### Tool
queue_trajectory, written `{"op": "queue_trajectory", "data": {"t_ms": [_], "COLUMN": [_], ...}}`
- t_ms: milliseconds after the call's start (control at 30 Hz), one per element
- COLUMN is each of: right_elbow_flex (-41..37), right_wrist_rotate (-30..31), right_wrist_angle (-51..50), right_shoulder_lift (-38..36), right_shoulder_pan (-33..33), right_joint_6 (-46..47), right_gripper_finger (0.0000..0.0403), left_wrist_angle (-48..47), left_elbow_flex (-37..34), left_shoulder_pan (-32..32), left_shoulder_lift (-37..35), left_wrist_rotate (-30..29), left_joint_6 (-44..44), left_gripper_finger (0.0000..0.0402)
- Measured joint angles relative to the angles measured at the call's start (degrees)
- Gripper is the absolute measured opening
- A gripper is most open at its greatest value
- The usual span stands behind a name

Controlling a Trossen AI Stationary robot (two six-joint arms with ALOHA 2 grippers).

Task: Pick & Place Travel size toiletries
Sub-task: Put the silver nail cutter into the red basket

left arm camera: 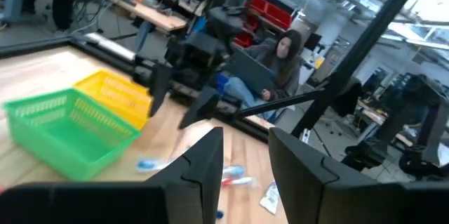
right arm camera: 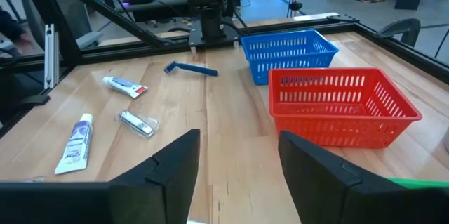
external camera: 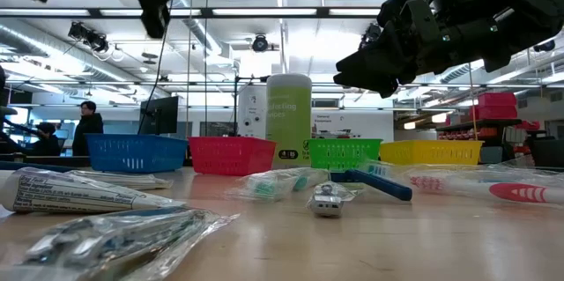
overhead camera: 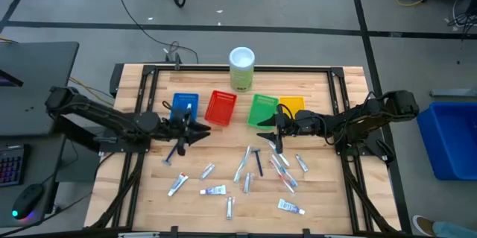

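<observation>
High view: the right gripper (overhead camera: 277, 124) hovers empty above the table, fingers spread, as its wrist view confirms. Just below and beside it lie the travel size toiletries (overhead camera: 257, 162), scattered as tubes, razors and wrapped brushes; behind it sit the green tray (overhead camera: 262, 110) and yellow tray (overhead camera: 291, 105). The left gripper (overhead camera: 192, 130) hangs near the blue tray (overhead camera: 184, 104), fingers apart and empty, a blue razor (overhead camera: 172, 152) beside it. The items overlap, so a descent could pinch two at once or skid a slick wrapper aside. Both arms reaching inward could also collide.
</observation>
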Motion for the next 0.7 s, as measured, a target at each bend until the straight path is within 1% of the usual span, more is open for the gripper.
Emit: {"op": "queue_trajectory", "data": {"t_ms": [167,333,533,700], "right_elbow_flex": [0.0,0.0,0.0,0.0], "right_wrist_rotate": [0.0,0.0,0.0,0.0], "right_wrist_angle": [0.1,0.3,0.3,0.1], "right_shoulder_lift": [0.0,0.0,0.0,0.0], "right_shoulder_pan": [0.0,0.0,0.0,0.0], "right_joint_6": [0.0,0.0,0.0,0.0], "right_gripper_finger": [0.0208,0.02,0.0192,0.0197], "left_wrist_angle": [-0.4,-1.3,-7.7,-13.0], "left_elbow_flex": [4.1,6.6,10.2,14.6], "left_shoulder_pan": [-2.9,-3.9,-4.0,-4.0], "left_shoulder_lift": [4.9,10.9,16.5,20.7], "left_wrist_rotate": [-1.0,-0.8,-0.8,0.6], "left_joint_6": [3.5,3.9,2.9,4.7], "left_gripper_finger": [0.0121,0.0121,0.0122,0.0135]}}
